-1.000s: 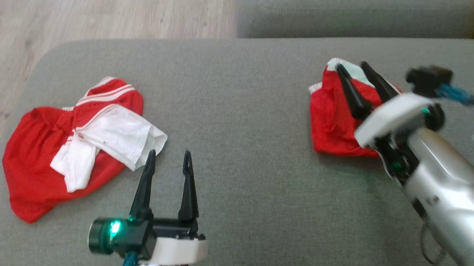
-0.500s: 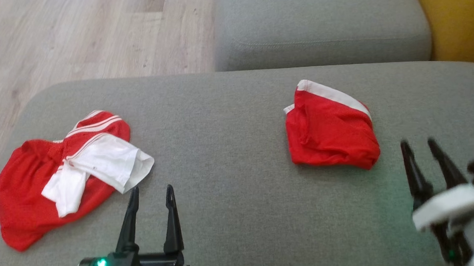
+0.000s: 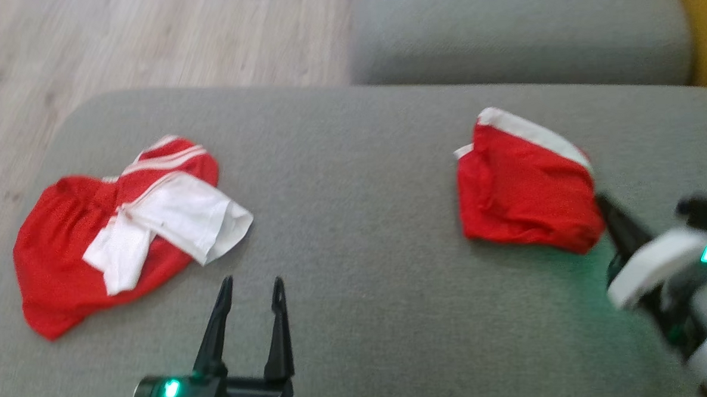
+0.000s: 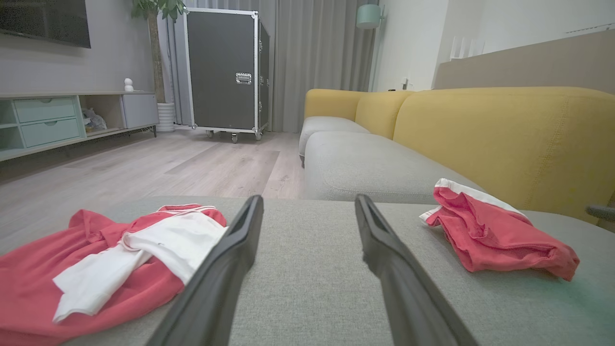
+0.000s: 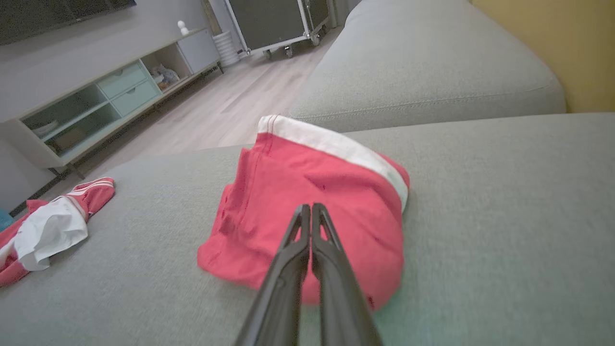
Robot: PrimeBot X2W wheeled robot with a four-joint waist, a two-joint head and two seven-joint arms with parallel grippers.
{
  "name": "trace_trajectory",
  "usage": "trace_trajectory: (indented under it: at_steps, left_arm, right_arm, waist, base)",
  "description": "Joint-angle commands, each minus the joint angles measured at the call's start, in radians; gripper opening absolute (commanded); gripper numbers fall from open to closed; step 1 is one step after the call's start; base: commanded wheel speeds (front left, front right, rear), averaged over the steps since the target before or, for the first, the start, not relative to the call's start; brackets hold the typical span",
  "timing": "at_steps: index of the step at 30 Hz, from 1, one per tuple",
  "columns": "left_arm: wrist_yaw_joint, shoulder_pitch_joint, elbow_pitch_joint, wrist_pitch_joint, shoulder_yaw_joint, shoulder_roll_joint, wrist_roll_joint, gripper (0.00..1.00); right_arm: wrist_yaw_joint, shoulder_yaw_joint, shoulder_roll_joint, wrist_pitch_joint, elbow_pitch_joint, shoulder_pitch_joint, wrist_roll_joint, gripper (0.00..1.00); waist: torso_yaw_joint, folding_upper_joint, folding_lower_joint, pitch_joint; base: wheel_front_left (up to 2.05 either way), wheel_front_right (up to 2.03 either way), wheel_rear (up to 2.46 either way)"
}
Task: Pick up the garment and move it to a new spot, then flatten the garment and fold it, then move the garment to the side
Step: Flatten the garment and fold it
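1. Head view: a folded red garment (image 3: 526,188) with a white band lies on the right of the grey sofa seat (image 3: 352,163). A crumpled red and white garment (image 3: 110,233) lies well apart at the left. The left gripper (image 3: 250,283) hovers low in the middle, jaws wide and empty. The right gripper (image 3: 601,201), blurred, has its tip just beside the folded garment's near right corner.
2. Left wrist view: the left fingers stand wide apart above bare seat, between the two garments. A yellow sofa back (image 4: 480,129) rises behind the folded one.
3. Right wrist view: the right fingers are pressed together with nothing between them and point at the folded garment. I cannot tell whether they touch it.
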Motion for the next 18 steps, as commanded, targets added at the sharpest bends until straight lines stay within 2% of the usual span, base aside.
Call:
trace_trajectory:
  at_steps: [1,7,14,18]
  left_arm:
    - [-0.007,-0.076,-0.033,-0.005,0.013,-0.002,0.0,1.0]
    - [-0.002,-0.134,-0.032,-0.005,-0.02,-0.002,-0.033,1.0]
    - [0.001,-0.179,-0.028,-0.005,-0.038,-0.002,-0.052,1.0]
    - [0.0,-0.201,-0.022,-0.005,-0.043,-0.002,-0.054,1.0]
  right_arm:
    - [-0.001,0.026,-0.061,0.057,-0.005,-0.097,0.049,0.0]
    - [-0.001,0.089,-0.157,0.153,0.063,-0.241,0.108,0.0]
    - [-0.001,0.141,-0.19,0.173,0.133,-0.32,0.149,0.0]
    - [-0.001,0.189,-0.195,0.202,0.141,-0.335,0.215,0.0]
  waist:
    - [0.042,-0.0001,0.0,0.058]
    - [0.095,-0.0001,0.0,0.147]
    - [0.123,-0.0001,0.0,0.207]
    - [0.131,-0.0001,0.0,0.22]
  base:
    - [0.0,0.0,0.0]
    - [0.0,0.0,0.0]
    - [0.0,0.0,0.0]
    - [0.0,0.0,0.0]
